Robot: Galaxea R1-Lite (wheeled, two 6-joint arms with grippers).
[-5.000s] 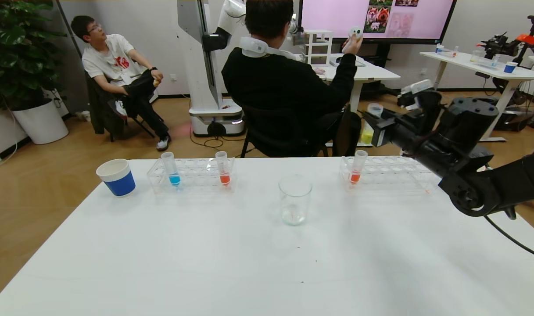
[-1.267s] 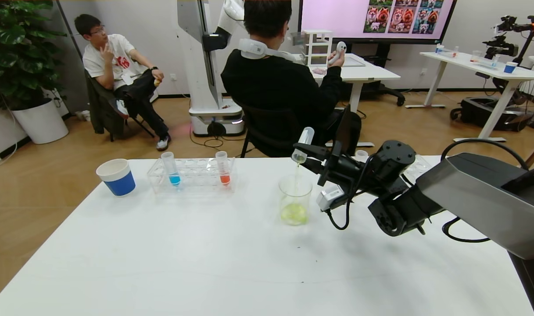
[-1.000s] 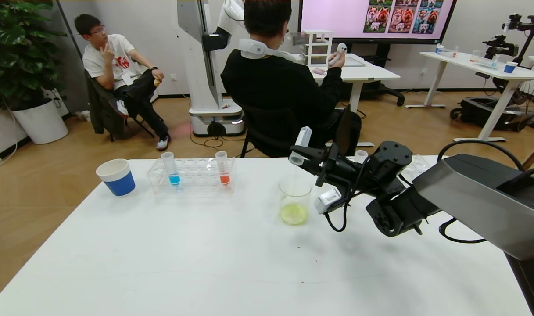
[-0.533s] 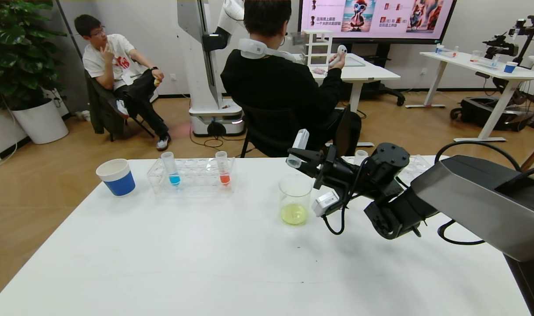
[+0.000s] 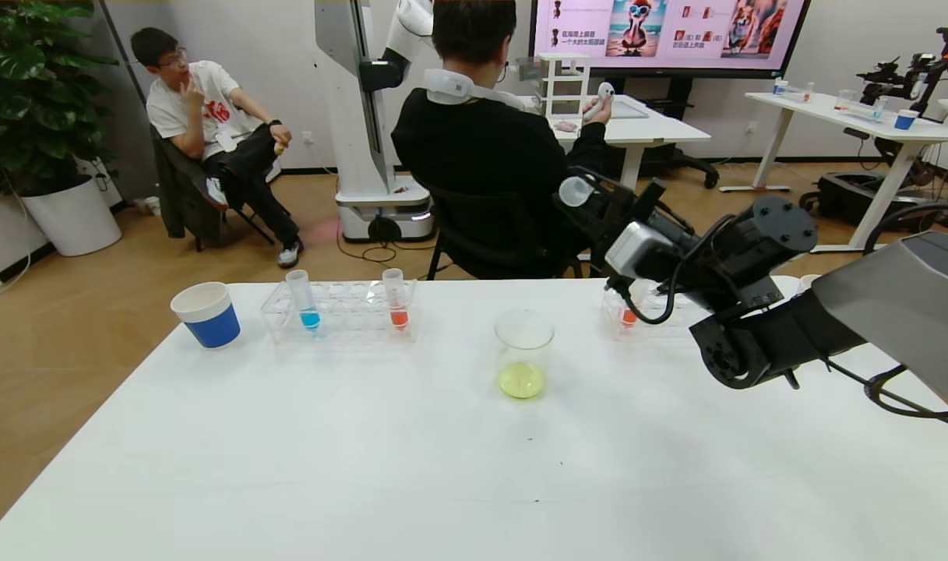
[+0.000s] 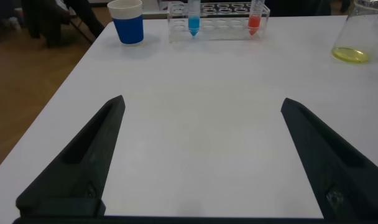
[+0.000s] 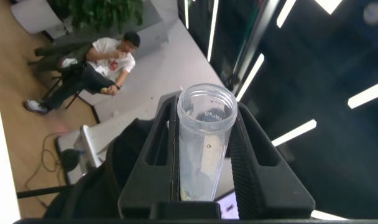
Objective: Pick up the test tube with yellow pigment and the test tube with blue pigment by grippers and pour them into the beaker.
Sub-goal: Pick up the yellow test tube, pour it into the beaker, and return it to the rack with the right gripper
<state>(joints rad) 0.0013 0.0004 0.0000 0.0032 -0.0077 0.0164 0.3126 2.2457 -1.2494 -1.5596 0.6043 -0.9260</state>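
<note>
The beaker (image 5: pixel 524 354) stands mid-table with yellow liquid in its bottom; it also shows in the left wrist view (image 6: pixel 358 34). My right gripper (image 5: pixel 590 204) is raised above and right of the beaker, shut on the yellow-pigment test tube (image 5: pixel 576 192), which looks almost empty. In the right wrist view the tube (image 7: pixel 203 146) sits mouth outward in my right gripper (image 7: pixel 204 107), with a small yellow trace at its bottom. The blue-pigment test tube (image 5: pixel 308 301) stands in the left rack (image 5: pixel 341 315). My left gripper (image 6: pixel 202 102) is open and empty, low over the near table.
An orange-red tube (image 5: pixel 396 300) stands in the left rack, another (image 5: pixel 629 314) in the right rack (image 5: pixel 676 312) behind my right arm. A blue cup (image 5: pixel 206 314) sits at the far left. People and another robot are beyond the table.
My right gripper has swung the tube up and to the right, away from over the beaker, and turned its mouth upward. The yellow liquid now lies in the beaker.
</note>
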